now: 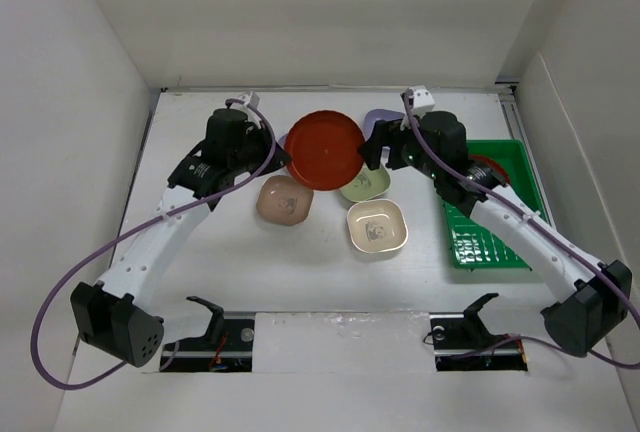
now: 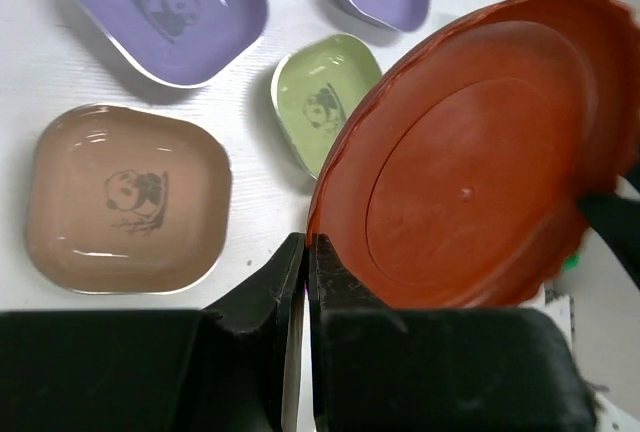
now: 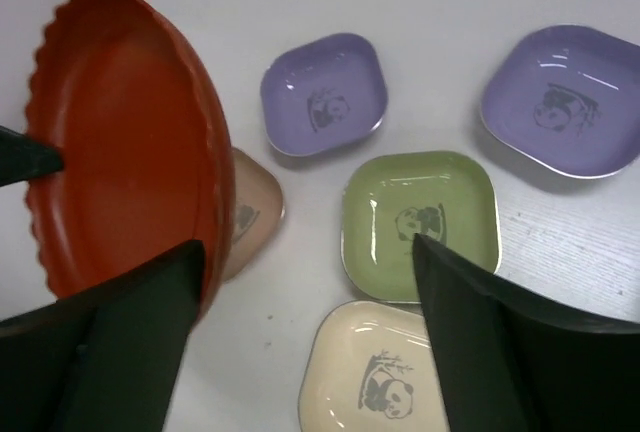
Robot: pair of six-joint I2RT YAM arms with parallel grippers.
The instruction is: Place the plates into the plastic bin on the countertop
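Observation:
My left gripper [image 1: 281, 158] [image 2: 308, 252] is shut on the left rim of a round red-orange plate [image 1: 325, 149] [image 2: 470, 152] and holds it tilted above the countertop [image 1: 220, 252]. My right gripper [image 1: 371, 148] [image 3: 306, 247] is open at the plate's opposite rim [image 3: 120, 142], which lies just inside its left finger. A second red-orange plate [image 1: 490, 167] lies in the green plastic bin [image 1: 490, 242], partly hidden by my right arm. On the countertop lie pinkish-tan [image 1: 284, 199], green [image 1: 368, 185], cream [image 1: 377, 226] and two lavender dishes [image 3: 325, 92] [image 3: 565, 97].
White walls bound the countertop at the left, back and right. The bin stands at the right beside my right arm. The dishes cluster in the middle beneath the lifted plate.

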